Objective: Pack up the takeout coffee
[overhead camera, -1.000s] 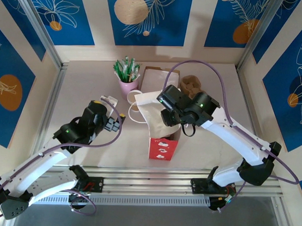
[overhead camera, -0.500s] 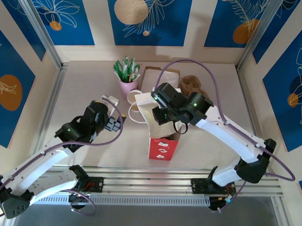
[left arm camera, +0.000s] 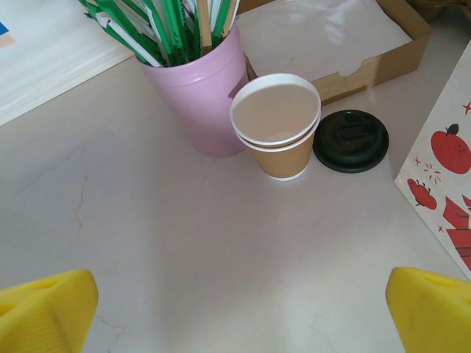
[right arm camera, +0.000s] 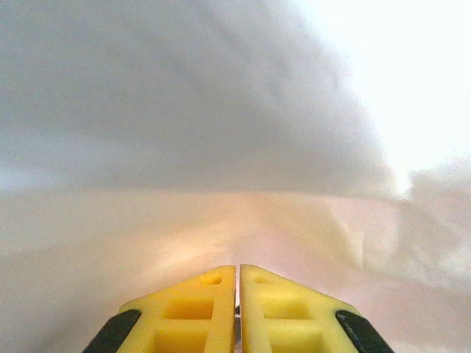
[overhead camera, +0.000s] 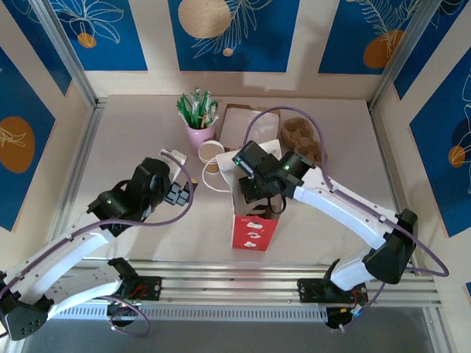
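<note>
Right fingers: the right gripper [right arm camera: 238, 283] is pressing its yellow pads [right arm camera: 195, 298] together with only a hairline slit between them, and they are gripping nothing I can see.
Why there: it is reaching down into the mouth of the paper bag [overhead camera: 254, 231], which is standing mid-table toward the near edge. I judge it is spreading or checking the opening so that a cup can go in upright.
Bag contents: pale paper wall is curving round the fingertips; whether anything is sitting deeper I cannot tell.
Left fingers: the left gripper [left arm camera: 239, 305] is hanging wide apart and empty over bare table [left arm camera: 184, 243], left of the bag.
Why there: it is facing the cup as if lining up a grasp, clear of the bag.
Takeout coffee: the takeout coffee [left arm camera: 277, 129] is standing upright near the middle of the table's far edge, apart from the bag. Its mouth is open, and it is looking like two nested cups.
Lid: the black lid [left arm camera: 351, 140] is lying flat on the table just beside the cup, between it and the bag, so the coffee seems unready for packing.
Pink cup: the pink cup [left arm camera: 199, 95] is standing just beside the coffee and holding green-and-white sticks [left arm camera: 173, 18].
Cardboard tray: the cardboard tray [left arm camera: 383, 62] is sitting behind them at the far edge, holding white paper [left arm camera: 324, 33].
Risk: an unlidded cup is asking for a level, gentle carry.
</note>
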You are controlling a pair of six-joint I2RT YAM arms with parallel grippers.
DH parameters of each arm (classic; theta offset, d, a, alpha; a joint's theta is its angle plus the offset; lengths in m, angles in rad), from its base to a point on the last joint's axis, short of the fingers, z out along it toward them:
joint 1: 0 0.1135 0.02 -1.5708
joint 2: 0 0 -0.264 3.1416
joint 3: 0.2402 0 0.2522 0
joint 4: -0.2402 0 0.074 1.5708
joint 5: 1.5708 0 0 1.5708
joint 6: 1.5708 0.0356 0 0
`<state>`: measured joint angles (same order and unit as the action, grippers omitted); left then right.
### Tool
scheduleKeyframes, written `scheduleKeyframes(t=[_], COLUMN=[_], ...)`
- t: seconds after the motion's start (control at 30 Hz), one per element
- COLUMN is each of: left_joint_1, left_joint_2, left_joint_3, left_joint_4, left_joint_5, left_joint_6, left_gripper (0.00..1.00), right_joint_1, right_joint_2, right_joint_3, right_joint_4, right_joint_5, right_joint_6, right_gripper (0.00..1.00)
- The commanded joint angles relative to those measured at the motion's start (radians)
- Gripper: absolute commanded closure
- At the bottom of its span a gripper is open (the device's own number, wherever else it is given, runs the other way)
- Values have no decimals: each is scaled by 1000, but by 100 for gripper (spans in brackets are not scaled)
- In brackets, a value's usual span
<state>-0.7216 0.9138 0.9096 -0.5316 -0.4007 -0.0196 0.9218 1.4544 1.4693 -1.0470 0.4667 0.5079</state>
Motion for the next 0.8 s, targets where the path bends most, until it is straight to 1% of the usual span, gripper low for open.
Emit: scheduleKeyframes(t=[0.0, 0.03, 0.07, 0.1, 0.13, 0.17, 0.27, 0.37, 0.47, 0.53, 0.63, 0.67, 0.77], left_joint_1=[14, 14, 14, 14, 16, 17, 16, 16, 17, 18, 17, 17, 19], left_joint_2=[1, 1, 0, 1, 1, 2, 4, 5, 4, 5, 5, 6, 7], left_joint_3=[-3, -4, -3, -3, -3, -4, -3, -3, -5, -5, -5, -5, -5], left_joint_4=[5, 4, 4, 4, 5, 5, 4, 3, 2, 2, 2, 2, 2], left_joint_5=[17, 17, 16, 17, 19, 19, 19, 19, 16, 16, 14, 14, 17], left_joint_6=[6, 6, 5, 5, 5, 6, 6, 7, 9, 10, 13, 15, 16], left_gripper=[0, 0, 0, 0, 0, 0, 0, 0, 0, 0, 0, 0, 0], right_joint_1=[4, 1, -4, -7, -14, -22, -39, -52, -51, -45, -32, -32, -34], right_joint_2=[-80, -89, -93, -97, -101, -101, -98, -55, 1, 27, 42, 44, 43], right_joint_3=[103, 120, 136, 145, 152, 156, 145, 169, 194, 201, 191, 186, 179], right_joint_4=[-5, -1, 8, 19, 35, 59, 141, 159, 153, 158, 174, 175, 171], right_joint_5=[1, 2, 3, 7, 8, -7, -63, -95, -94, -106, -97, -94, -80], right_joint_6=[0, -6, -16, -21, -22, -27, -56, -74, -95, -106, -111, -109, -109], right_gripper=[88, 87, 84, 79, 72, 66, 52, 41, 33, 30, 29, 30, 37])
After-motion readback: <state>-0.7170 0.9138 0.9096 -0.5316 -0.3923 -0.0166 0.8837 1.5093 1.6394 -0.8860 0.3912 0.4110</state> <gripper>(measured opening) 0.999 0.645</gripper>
